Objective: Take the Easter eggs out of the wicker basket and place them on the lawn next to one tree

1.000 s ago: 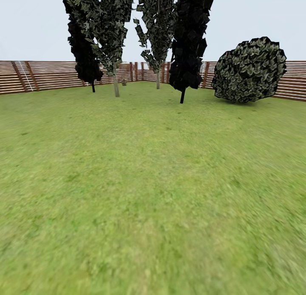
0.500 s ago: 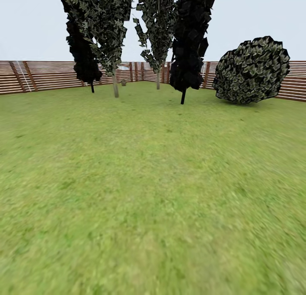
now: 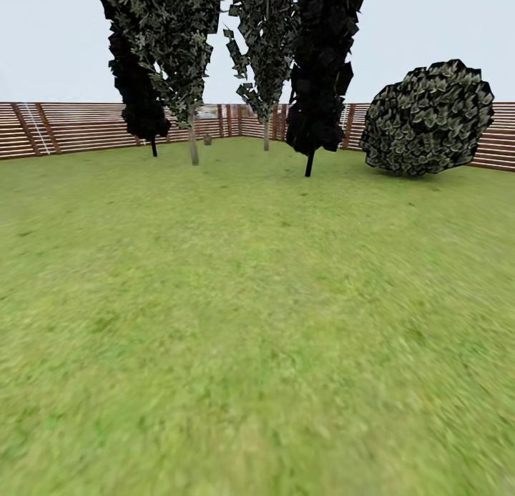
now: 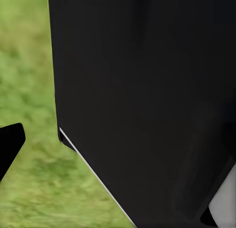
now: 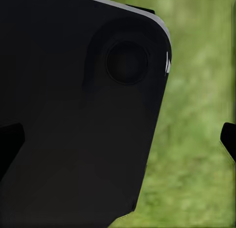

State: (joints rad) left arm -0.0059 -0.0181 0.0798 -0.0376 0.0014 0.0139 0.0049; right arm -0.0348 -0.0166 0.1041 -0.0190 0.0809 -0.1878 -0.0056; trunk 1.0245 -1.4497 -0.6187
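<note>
While mottled green lawn (image 3: pixel 257 324) is stretching ahead, the pale-trunked dark-leaved tree (image 3: pixel 192 135) is standing far forward-left, and I cannot tell either gripper's finger state.

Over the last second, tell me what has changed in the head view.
The whole view shifted slightly, so the camera moved, not the things: the round dark-leaved bush sits a little further right, the pale-trunked tree a little left. The mottled green lawn and brown slatted fence look unchanged.

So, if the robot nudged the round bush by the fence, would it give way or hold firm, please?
The round bush would likely hold firm: it looks bulky and sits directly on the lawn. Its blocky leaves might yield slightly at the surface. Rolling seems unlikely despite the rounded shape, though no stem is visible.
</note>
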